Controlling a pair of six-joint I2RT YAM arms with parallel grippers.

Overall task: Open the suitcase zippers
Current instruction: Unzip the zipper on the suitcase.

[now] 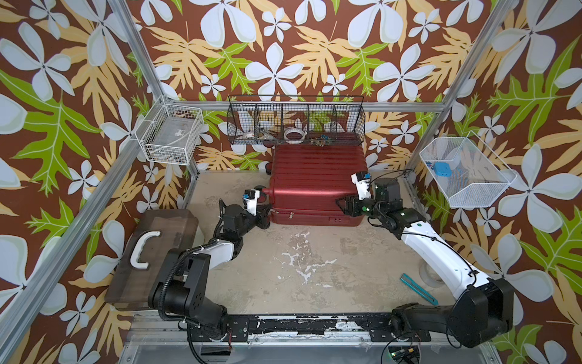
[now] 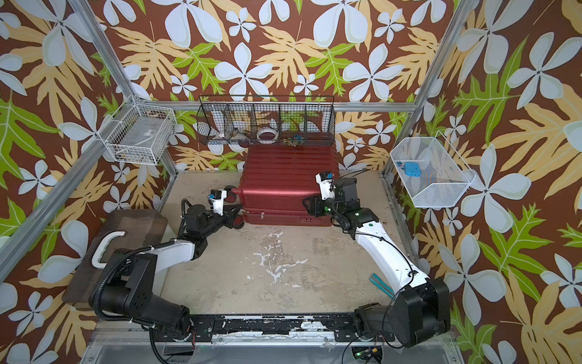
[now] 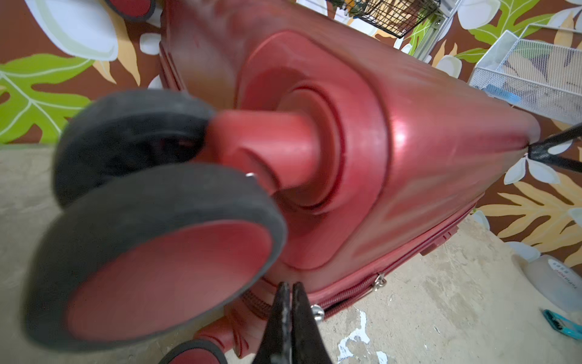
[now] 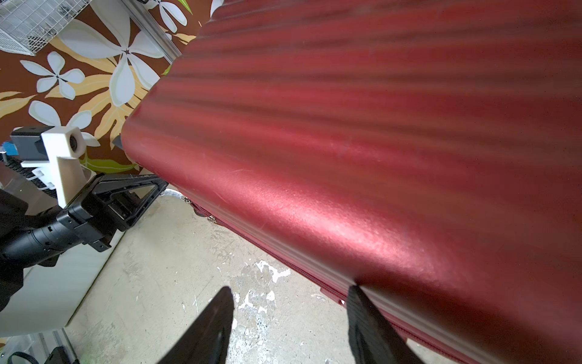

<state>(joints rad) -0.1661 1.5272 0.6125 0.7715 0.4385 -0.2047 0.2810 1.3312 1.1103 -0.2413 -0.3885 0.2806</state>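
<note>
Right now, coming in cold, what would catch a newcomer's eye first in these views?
The dark-red suitcase lies flat at the back of the floor, below the black wire basket, against loud flowered wallpaper. At its near side the left gripper is shut by the wheel at the zipper, and the right gripper is open at the other corner.

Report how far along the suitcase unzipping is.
Done: little; the suitcase lies closed. In hand: the left gripper is shut at the corner zipper, beside a metal pull; whether it pinches it is unclear. The right gripper stands open, one finger against the shell. To do: apparently nearly the whole zipper run.
</note>
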